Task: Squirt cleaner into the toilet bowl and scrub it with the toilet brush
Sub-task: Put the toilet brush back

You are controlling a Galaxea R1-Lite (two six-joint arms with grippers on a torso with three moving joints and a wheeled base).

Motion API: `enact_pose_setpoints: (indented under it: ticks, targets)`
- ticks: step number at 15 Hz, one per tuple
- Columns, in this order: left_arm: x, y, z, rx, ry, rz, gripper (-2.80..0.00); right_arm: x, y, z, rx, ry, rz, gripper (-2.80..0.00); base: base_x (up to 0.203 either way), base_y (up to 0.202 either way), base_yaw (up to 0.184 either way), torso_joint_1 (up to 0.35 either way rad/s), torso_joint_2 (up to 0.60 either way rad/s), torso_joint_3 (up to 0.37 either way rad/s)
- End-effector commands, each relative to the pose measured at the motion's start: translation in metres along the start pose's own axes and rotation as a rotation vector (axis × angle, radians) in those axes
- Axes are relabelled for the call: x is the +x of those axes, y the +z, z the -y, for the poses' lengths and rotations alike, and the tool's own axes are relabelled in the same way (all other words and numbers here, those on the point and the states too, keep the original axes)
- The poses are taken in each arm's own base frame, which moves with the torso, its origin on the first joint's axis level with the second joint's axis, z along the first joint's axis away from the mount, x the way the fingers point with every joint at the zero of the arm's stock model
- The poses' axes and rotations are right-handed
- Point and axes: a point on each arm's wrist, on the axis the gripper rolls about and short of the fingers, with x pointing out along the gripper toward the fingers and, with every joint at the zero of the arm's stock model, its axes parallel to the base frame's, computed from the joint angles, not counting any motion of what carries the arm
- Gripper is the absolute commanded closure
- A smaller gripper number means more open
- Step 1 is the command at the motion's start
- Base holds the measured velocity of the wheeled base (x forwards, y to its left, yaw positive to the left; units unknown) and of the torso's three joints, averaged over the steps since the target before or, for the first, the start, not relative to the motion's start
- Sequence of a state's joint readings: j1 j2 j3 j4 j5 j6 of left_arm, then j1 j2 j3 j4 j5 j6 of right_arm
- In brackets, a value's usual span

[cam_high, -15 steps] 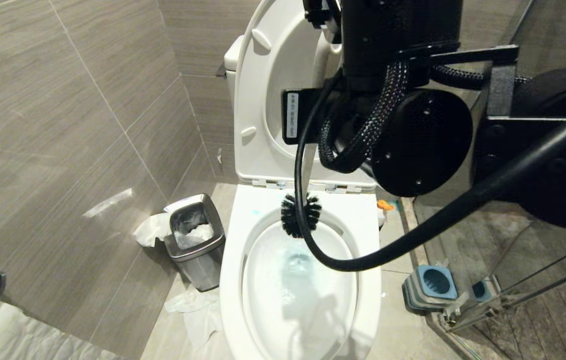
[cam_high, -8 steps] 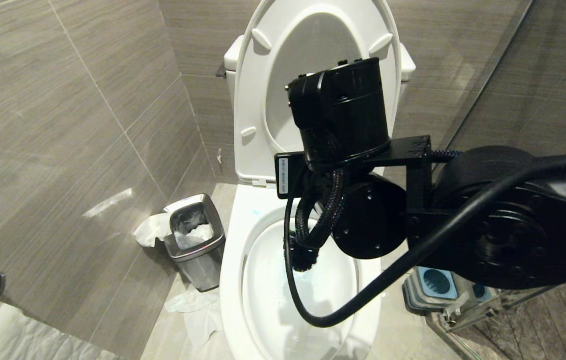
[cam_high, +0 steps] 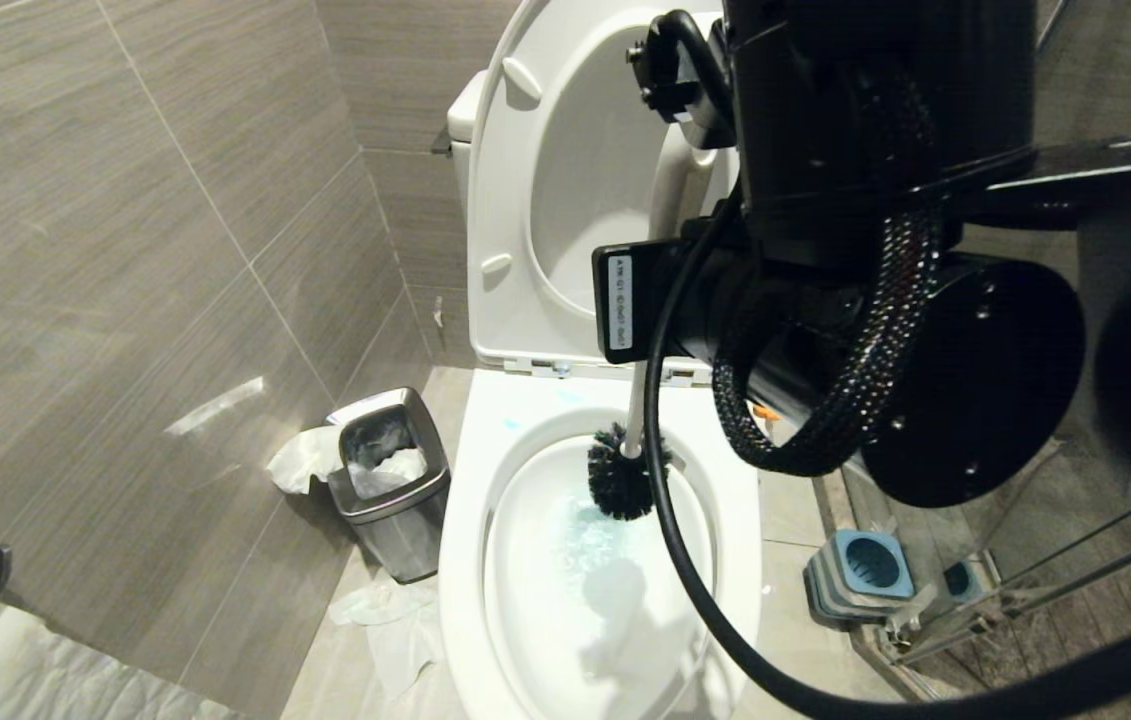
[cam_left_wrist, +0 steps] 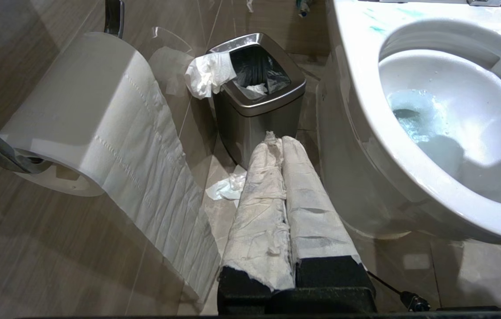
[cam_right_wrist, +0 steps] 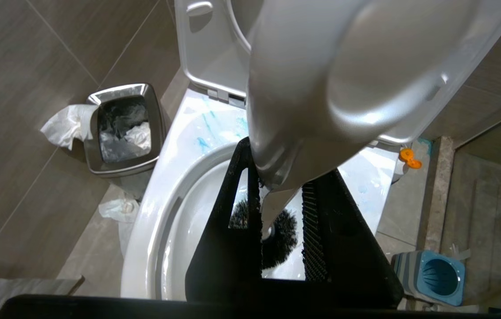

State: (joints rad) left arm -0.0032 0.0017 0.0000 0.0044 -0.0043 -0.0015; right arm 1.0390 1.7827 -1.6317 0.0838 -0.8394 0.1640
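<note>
- We note the brush (cam_high: 622, 482) head sits inside the toilet bowl (cam_high: 470, 520) at the back wall, directly below the right gripper (cam_right_wrist: 281, 201).
- Jaws are clenched on the white handle, held steeply so the bristles reach under the rim.
- Blue cleaner (cam_high: 585, 535) pools ahead of the bristles; scrubbing looks underway.
- Left gripper (cam_left_wrist: 283, 146) is closed and empty, parked beside the bin (cam_left_wrist: 259, 95).

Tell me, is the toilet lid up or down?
Up. The lid and seat stand raised against the tank, leaving the toilet bowl open, with the toilet brush head inside it above blue-tinted water.
</note>
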Motion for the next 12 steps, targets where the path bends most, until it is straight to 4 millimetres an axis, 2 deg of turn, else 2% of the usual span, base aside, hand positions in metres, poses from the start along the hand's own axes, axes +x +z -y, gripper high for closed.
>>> enact_pose_setpoints:
  ticks: [1, 5, 7, 9, 12]
  targets:
    - [0.000, 0.000, 0.000, 0.000, 0.000, -0.002, 0.00, -0.004, 0.003, 0.002, 0.001, 0.000, 0.003, 0.00, 0.000, 0.000, 0.000, 0.000, 0.00, 0.000]
    - [0.000, 0.000, 0.000, 0.000, 0.000, -0.002, 0.00, 0.015, -0.011, -0.017, -0.051, -0.007, -0.021, 0.00, 0.000, 0.000, 0.000, 0.000, 0.00, 0.000]
    - [0.000, 0.000, 0.000, 0.000, 0.000, -0.002, 0.00, 0.022, -0.006, -0.023, -0.046, -0.008, -0.008, 0.00, 0.000, 0.000, 0.000, 0.000, 0.00, 0.000]
    - [0.000, 0.000, 0.000, 0.000, 0.000, -0.002, 0.00, 0.032, 0.004, -0.011, -0.054, -0.046, 0.011, 0.00, 0.000, 0.000, 0.000, 0.000, 0.00, 0.000]
    - [0.000, 0.000, 0.000, 0.000, 0.000, -0.002, 0.00, 0.038, 0.032, 0.024, -0.083, -0.091, 0.060, 0.00, 0.000, 0.000, 0.000, 0.000, 0.00, 0.000]
